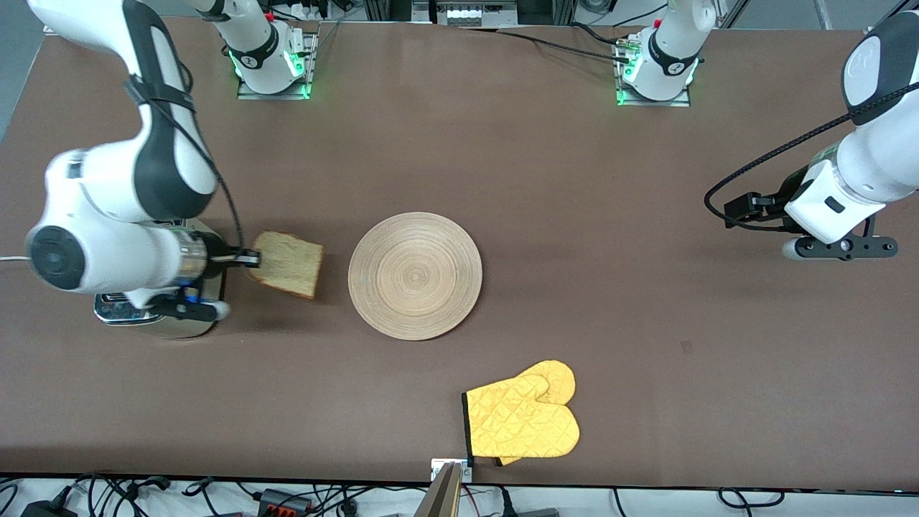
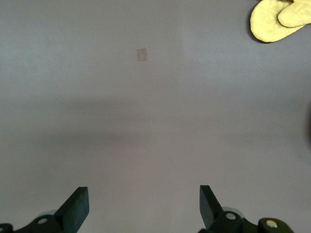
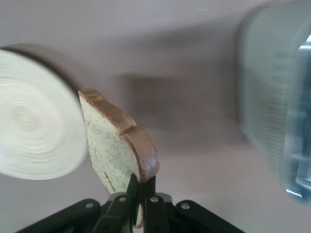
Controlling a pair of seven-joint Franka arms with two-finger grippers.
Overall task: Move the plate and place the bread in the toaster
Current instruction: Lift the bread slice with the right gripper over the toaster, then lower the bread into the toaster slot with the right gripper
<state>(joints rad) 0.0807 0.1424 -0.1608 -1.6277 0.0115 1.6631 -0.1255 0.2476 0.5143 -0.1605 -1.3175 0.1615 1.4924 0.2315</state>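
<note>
The bread (image 1: 288,263), a light brown slice with darker crust, hangs in the air between the toaster and the plate, gripped at one edge by my right gripper (image 1: 250,258). In the right wrist view the gripper (image 3: 143,187) is shut on the bread (image 3: 114,141). The toaster (image 1: 172,316) is mostly hidden under the right arm at the right arm's end of the table; its side shows blurred in the right wrist view (image 3: 272,102). The pale wooden plate (image 1: 415,275) lies empty mid-table and also shows in the right wrist view (image 3: 29,121). My left gripper (image 2: 144,204) is open and empty over bare table at the left arm's end.
A yellow oven mitt (image 1: 523,418) lies near the table's front edge, nearer to the front camera than the plate; it shows in the left wrist view (image 2: 282,19). A small patch (image 1: 687,347) marks the tabletop. The left arm waits.
</note>
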